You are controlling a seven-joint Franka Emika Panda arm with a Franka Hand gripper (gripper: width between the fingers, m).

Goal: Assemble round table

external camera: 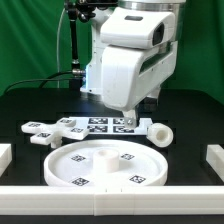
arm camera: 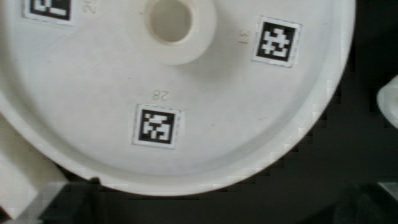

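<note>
Round disc (external camera: 107, 167): lies flat, rim up, in the lower centre of the exterior view; its centre socket (arm camera: 169, 20) is empty.
Cylinder leg (external camera: 160, 133): lies on its side at the exterior view's right, just behind the disc's rim and seemingly apart from it.
Cross base (external camera: 55, 130): lies flat at the exterior view's left, behind the disc, joined to nothing.
Claw (external camera: 129, 116): hangs low at mid-frame, above the disc's right edge and in front of the leg. In the wrist view its dim fingertips (arm camera: 64, 200) stand wide apart with nothing between them, so it is released and empty.
Marker board (external camera: 98, 123): lies between cross base and leg, behind the claw.
Bench (external camera: 195, 125): black, edged by white border rails (external camera: 110, 202).
Progress: judged early, with all three parts loose.
Risk, leg: being round and on its side, it may roll away if one finger touches first.
Risk, disc: a low sweep could catch the raised rim and shove the disc toward the near rail.
Risk, claw: a descent here could strike the disc's rim or bare bench.
</note>
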